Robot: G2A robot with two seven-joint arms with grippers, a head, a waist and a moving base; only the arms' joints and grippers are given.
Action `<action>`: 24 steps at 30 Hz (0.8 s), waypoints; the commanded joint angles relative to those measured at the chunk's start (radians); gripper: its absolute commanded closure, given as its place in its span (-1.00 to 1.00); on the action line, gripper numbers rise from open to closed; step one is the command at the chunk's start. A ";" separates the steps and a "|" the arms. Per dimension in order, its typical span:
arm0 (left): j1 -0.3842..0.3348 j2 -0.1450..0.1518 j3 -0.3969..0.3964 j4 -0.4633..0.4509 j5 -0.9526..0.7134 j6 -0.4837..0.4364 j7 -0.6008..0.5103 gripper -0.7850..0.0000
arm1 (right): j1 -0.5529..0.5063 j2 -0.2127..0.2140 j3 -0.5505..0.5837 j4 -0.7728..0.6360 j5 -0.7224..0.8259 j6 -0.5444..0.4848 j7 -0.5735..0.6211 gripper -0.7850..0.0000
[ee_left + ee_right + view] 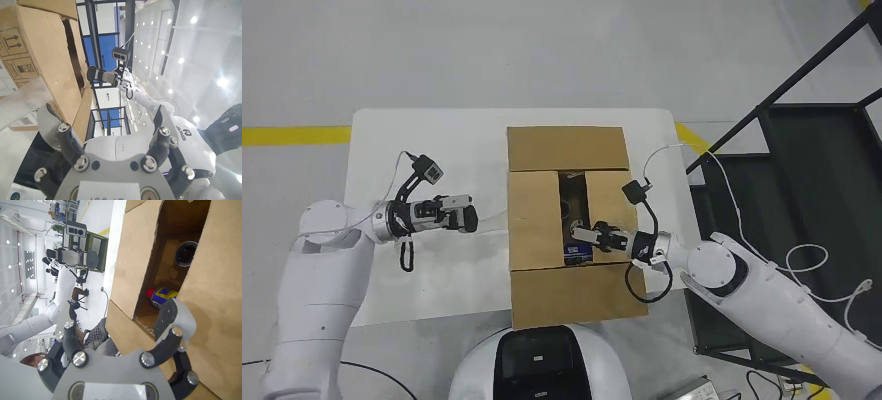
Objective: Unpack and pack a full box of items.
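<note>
One corrugated brown cardboard box (567,225) on smooth white table (412,150), flaps part-open, cylindrical blue spray can (162,295) with red cap inside, right claw (590,237) spread over the gap, left claw (468,216) spread beside box, grey floor (542,50), yellow stripe (292,135)

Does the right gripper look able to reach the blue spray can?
Probably yes: the right gripper is open over the cardboard box gap, and the blue spray can lies exposed there.
</note>
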 commanded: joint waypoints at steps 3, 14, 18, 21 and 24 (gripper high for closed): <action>0.000 0.000 0.000 0.000 0.000 0.000 0.000 -1.00 | 0.000 0.000 0.000 0.000 0.000 0.000 0.000 -1.00; 0.017 0.006 -0.013 -0.030 0.026 0.068 0.185 -1.00 | 0.063 -0.046 -0.079 -0.025 -0.057 0.038 0.059 -1.00; 0.004 0.014 -0.041 -0.029 0.033 0.095 0.219 -1.00 | 0.118 -0.086 -0.140 0.024 -0.067 0.078 0.064 -1.00; -0.005 0.018 -0.043 -0.027 0.034 0.106 0.230 -1.00 | 0.154 -0.115 -0.174 0.069 -0.064 0.090 0.058 -1.00; -0.011 0.019 -0.039 -0.023 0.028 0.109 0.235 -1.00 | 0.185 -0.141 -0.206 0.107 -0.068 0.094 0.075 -1.00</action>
